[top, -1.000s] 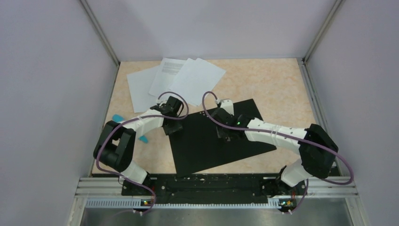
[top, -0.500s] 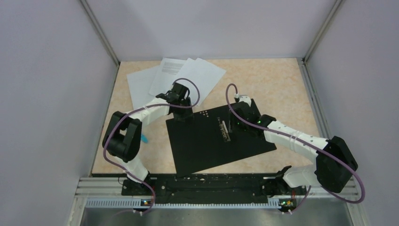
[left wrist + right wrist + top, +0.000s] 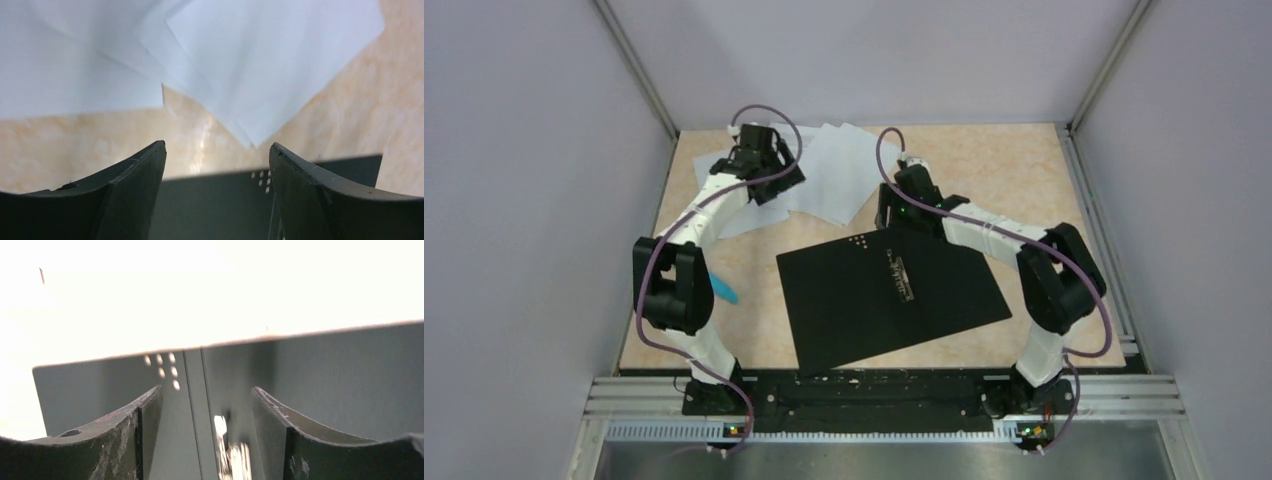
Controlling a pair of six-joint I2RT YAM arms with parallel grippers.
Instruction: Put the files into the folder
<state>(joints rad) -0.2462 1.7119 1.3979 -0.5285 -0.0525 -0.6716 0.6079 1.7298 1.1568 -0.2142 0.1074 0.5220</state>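
Observation:
The folder [image 3: 889,300] lies open on the table, black inside up, with its metal spine clip [image 3: 901,275] in the middle. It also shows in the left wrist view [image 3: 215,205] and the right wrist view [image 3: 325,380], where the clip [image 3: 230,450] is blurred. The files [image 3: 839,165], overlapping white sheets, lie beyond the folder at the far left and also show in the left wrist view [image 3: 270,60]. My left gripper [image 3: 779,183] [image 3: 217,147] is open and empty above the sheets. My right gripper [image 3: 891,215] [image 3: 206,388] is open and empty over the folder's far edge.
A small teal object [image 3: 724,290] lies on the table next to the left arm. Grey walls with metal corner posts [image 3: 639,70] close in the table on three sides. A black base rail [image 3: 854,390] runs along the near edge.
Both arms have swung away from the folder's middle toward the far side. My left gripper went from the folder's left corner to over the sheets; my right went to the folder's far edge.

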